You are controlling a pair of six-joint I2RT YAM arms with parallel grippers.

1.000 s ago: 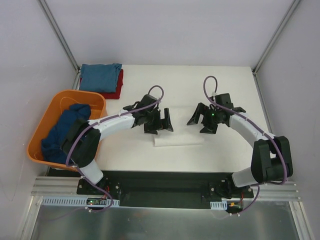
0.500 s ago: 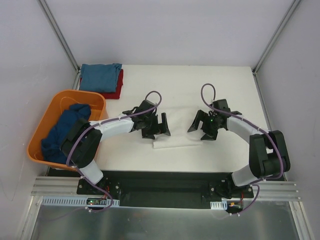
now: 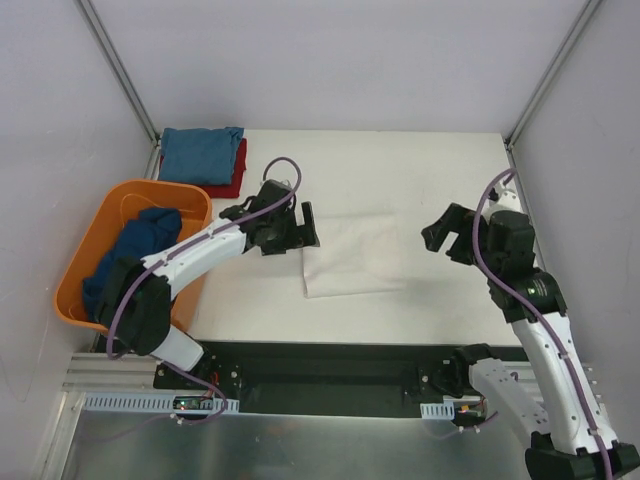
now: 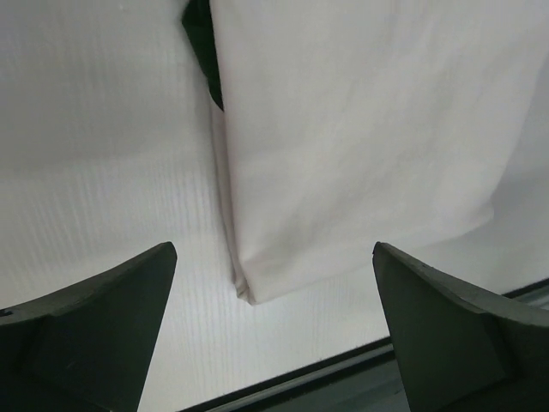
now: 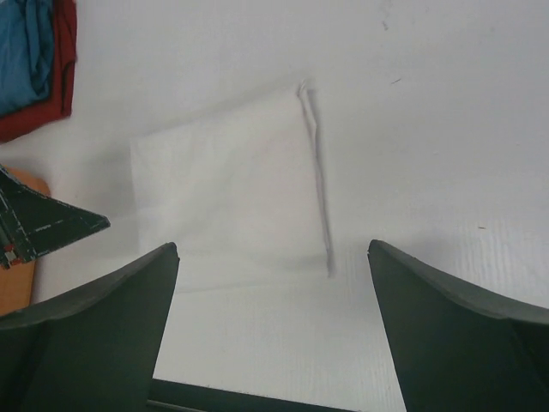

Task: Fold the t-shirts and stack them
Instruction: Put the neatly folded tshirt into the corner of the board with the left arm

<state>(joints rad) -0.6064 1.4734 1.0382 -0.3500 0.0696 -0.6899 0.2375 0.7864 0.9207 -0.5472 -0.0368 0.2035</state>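
The arms have split! The left gripper [image 3: 292, 235] has slid toward the table's [image 3: 400, 170] left side and now hangs over the left edge of the cream t-shirt [image 3: 352, 258], jaws spread wide with nothing between them. The right gripper [image 3: 452, 238] has swung up and off toward the right edge, clear of the cloth, its jaws just as wide and empty. A second ago both hung close together over the cloth and only a thin strip of it showed; now the whole folded panel is on show.

At the left edge, a navy t-shirt [image 3: 135, 255] lies crumpled in the orange basket [image 3: 95, 225]. In the far left corner a blue t-shirt [image 3: 200, 152] sits folded on a red t-shirt [image 3: 232, 172]. The cream one lies flat mid-table, toward the near edge. It is a tidy rectangle with its layers doubled along one side, and the left wrist view shows a sliver of dark green sleeve [image 4: 202, 43] peeking out.

The table is white and faintly ribbed, with pale walls [image 3: 330, 60] around it, metal posts [image 3: 120, 70] at the far corners and a black base plate [image 3: 330, 365] along the near edge
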